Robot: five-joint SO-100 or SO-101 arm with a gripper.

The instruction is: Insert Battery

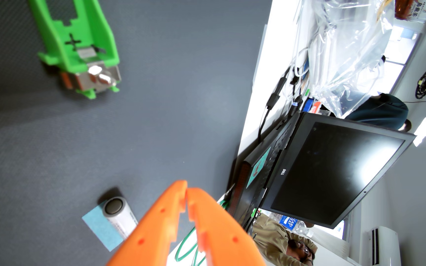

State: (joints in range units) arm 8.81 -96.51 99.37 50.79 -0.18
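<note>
— How does the orange gripper (pixel 187 190) stand?
— Tips pressed together, holding nothing, above the grey mat (pixel 168 102).
— And the battery (pixel 119 214)?
— Just left of the fingers, lying on a blue pad (pixel 99 229).
— The green holder (pixel 78 46)?
— Well apart, upper left, its slot unfilled. A laptop (pixel 329 174) sits right.

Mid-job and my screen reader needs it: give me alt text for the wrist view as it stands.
The orange gripper, fingertips touching and holding nothing, enters from the bottom edge over a dark grey mat. Left of it a white battery rests on a blue pad. An empty green battery holder sits at top left, a laptop at right.
</note>
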